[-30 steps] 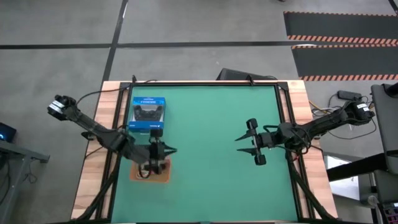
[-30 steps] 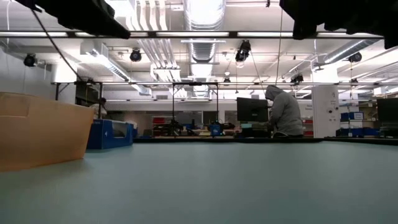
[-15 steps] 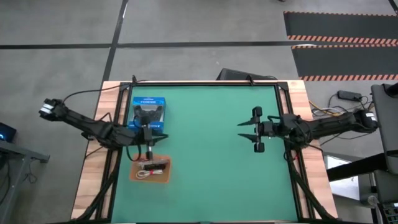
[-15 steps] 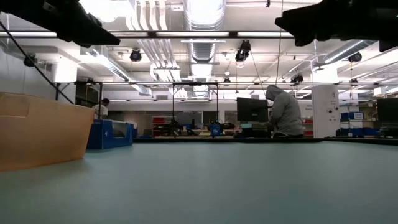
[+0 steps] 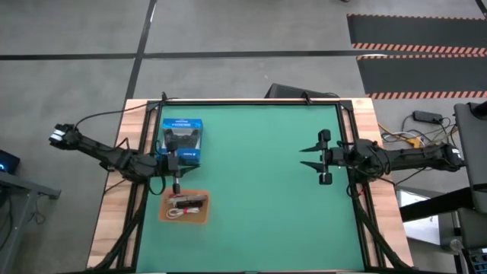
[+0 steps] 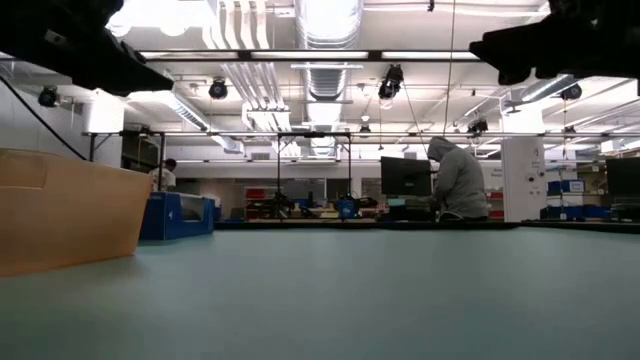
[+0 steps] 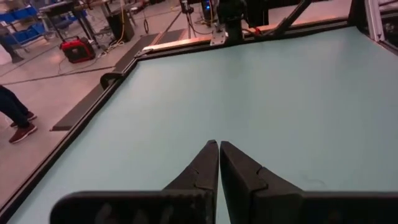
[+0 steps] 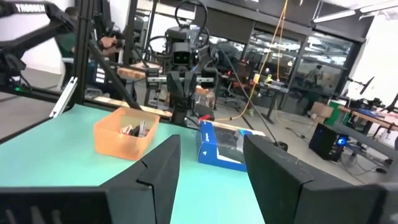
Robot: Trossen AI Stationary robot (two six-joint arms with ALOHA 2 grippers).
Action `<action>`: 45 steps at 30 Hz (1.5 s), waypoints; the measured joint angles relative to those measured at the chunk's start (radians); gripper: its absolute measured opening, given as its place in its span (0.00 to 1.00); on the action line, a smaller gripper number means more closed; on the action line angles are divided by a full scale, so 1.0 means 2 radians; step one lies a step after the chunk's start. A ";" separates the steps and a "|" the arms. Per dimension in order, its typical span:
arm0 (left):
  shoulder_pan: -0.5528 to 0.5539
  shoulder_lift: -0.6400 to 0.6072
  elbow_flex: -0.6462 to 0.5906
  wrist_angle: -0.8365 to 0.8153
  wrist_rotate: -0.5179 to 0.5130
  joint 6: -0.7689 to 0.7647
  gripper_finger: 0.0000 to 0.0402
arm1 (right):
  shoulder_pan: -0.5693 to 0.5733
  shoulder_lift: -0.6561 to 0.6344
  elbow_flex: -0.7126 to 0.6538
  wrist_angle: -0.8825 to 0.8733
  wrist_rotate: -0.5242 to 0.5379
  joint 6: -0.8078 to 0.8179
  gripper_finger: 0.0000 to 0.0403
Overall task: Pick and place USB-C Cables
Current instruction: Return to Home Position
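The cables (image 5: 185, 204) in my orange tray (image 5: 204, 219), by the tabletop's left edge, look so small from above that I cannot count them. From table height the tray's wall (image 6: 70, 215) hides them all, and the picture's edge cuts the tray off. There my left arm (image 6: 60, 40) and right arm (image 6: 575, 40) are only dark shapes, cut off at the top. My left wrist view shows my shut fingers over bare tabletop, and a person's legs (image 7: 15, 115) at the left edge.

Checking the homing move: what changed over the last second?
The left gripper, shut and empty, drew back from over the orange tray toward its own side. The right gripper, open, retreated toward the right edge. The USB-C cables in the tray and the blue box stayed put.
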 joint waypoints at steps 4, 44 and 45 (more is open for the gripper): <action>0.000 -0.024 -0.016 0.015 0.000 0.001 0.00 | 0.000 -0.036 -0.012 -0.013 0.000 0.004 0.42; 0.000 -0.096 -0.155 0.218 0.001 0.001 0.00 | 0.001 -0.189 -0.066 -0.151 -0.035 0.148 0.42; 0.000 -0.096 -0.155 0.218 0.001 0.001 0.00 | 0.001 -0.187 -0.066 -0.156 -0.035 0.166 0.42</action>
